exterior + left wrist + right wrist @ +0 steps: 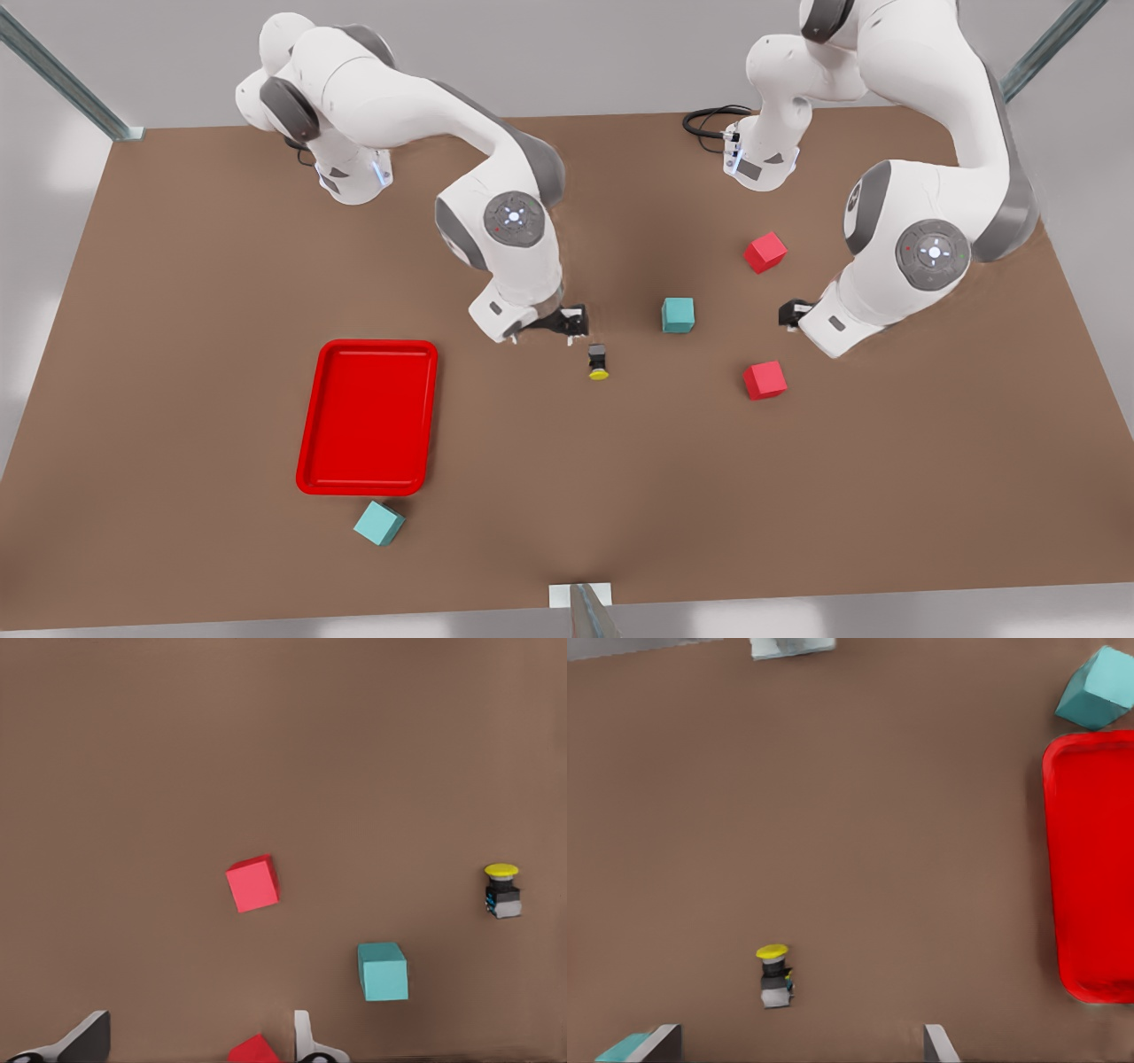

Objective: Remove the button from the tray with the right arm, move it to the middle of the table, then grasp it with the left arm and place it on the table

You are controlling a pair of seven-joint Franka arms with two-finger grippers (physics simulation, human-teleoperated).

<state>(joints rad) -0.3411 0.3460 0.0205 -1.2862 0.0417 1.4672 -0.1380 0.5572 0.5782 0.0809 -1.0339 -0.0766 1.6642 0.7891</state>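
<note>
Brown surface carried the button mid-table, outside the tray; right hand beside it and left hand both stood open, risking toppling it on approach.

A plain grey room around my brown tabletop

I see pale grey floor on every side, with soft bright patches of light lying on it near the front view's left edge and along the bottom. Two grey metal struts slant in at the far corners, one at the front view's left and one at its right, and a third strut stands on a small white plate at the middle of the near edge. The tabletop is matte and evenly lit.
</note>
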